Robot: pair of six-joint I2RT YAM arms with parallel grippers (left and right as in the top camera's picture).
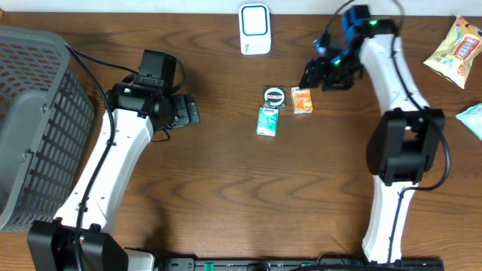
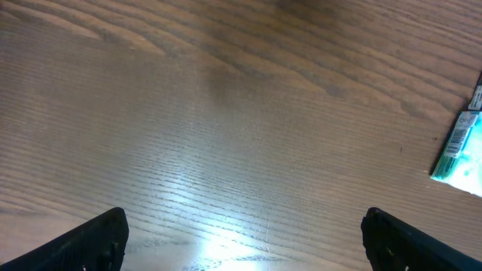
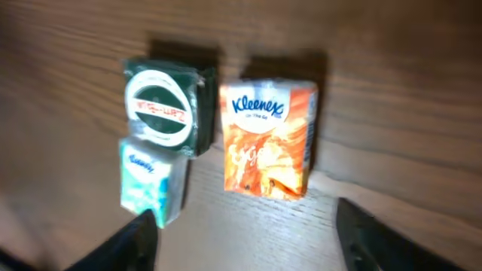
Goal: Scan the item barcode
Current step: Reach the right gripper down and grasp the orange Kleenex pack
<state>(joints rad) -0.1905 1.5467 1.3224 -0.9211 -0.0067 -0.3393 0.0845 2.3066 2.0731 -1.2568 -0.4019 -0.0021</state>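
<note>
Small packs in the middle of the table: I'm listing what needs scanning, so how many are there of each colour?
Orange Kleenex tissue pack: 1
Teal Kleenex tissue pack: 1
Dark green square pack with a round white label: 1
Total: 3

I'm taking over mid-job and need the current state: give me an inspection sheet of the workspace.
Surface: wooden table, nothing spilled.
Job's things: orange Kleenex pack, dark green packet and teal tissue pack grouped mid-table; white device, likely the scanner, at the far edge.
Clutter: snack bag and pale packet at the right edge.
Grippers: left gripper open over bare wood; right gripper open near the orange Kleenex pack, empty.
Cables: black cables along both arms.
Surroundings: grey basket on the left.
</note>
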